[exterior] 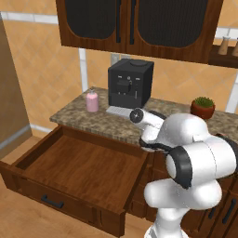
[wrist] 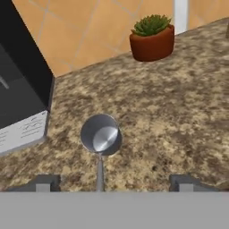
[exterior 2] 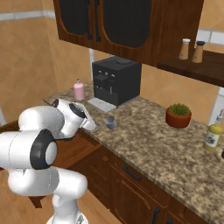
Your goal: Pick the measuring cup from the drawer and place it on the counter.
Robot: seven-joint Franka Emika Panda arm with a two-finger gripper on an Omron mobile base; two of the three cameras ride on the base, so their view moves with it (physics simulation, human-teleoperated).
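Although several containers stand in the scene, no brand, label or writing can be read on any of them. The measuring cup [wrist: 101, 135] sits upright on the counter [wrist: 179, 116], its round bowl open upward and its thin straight handle running from the bowl toward the gripper [wrist: 114, 182]; the long axis thus lies across the hand camera's line of sight. In the hand view the two fingertips [wrist: 44, 183] stand wide apart, one on either side of the handle's end, touching nothing, so the gripper is released. The cup [exterior 2: 110, 122] rests near the counter's front edge, just in front of the black coffee machine [exterior 2: 116, 81] and its pale tray. A potted plant [exterior 2: 178, 115] stands farther along the counter, and a pink bottle [exterior: 92, 100] and a yellow bottle [exterior 2: 213, 134] stand at opposite ends. The drawer [exterior: 79, 179] is pulled fully open below the counter, its wooden floor bare.
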